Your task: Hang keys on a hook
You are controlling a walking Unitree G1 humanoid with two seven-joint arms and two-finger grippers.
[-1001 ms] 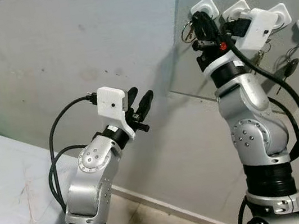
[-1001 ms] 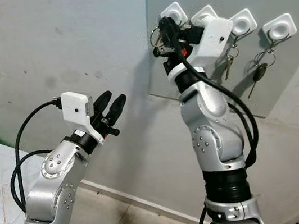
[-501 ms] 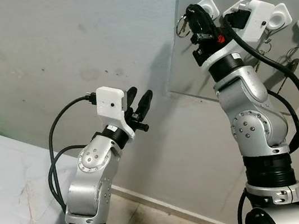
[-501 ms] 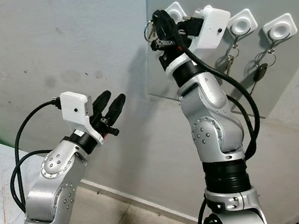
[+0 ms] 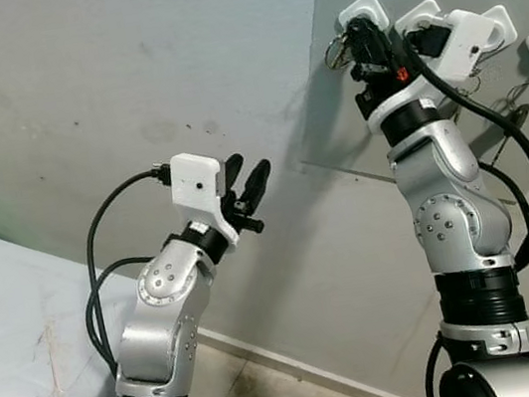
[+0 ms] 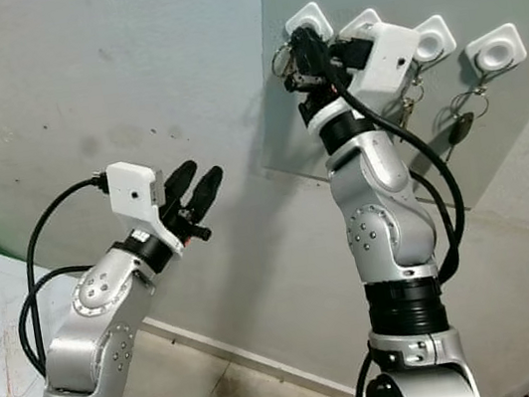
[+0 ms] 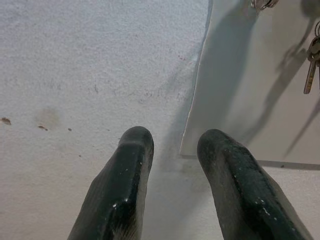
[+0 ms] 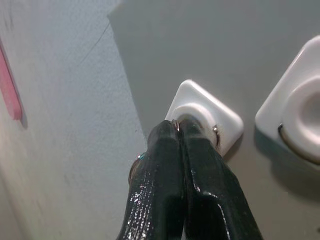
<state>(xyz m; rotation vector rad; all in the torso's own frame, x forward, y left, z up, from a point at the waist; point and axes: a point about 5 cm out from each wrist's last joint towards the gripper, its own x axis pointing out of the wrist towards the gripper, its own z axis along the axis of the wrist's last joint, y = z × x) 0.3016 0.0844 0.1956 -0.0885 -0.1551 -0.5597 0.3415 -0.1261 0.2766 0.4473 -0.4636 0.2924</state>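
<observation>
My right gripper is raised against the grey wall panel, shut on a key ring. Its tips press on the leftmost white hook. In the right wrist view the shut fingers cover the front of that hook, and a piece of the ring lies against the hook's base. My left gripper is held up in front of the bare wall, open and holding nothing, well left of the panel.
Three more white hooks run to the right along the panel. Other keys hang from two of them. The panel's left edge stands just ahead of my left fingers. Floor and skirting lie below.
My right gripper, which leaned left of the hook half a second ago, has swung back right onto the leftmost hook with the ring. The left arm has not moved.
</observation>
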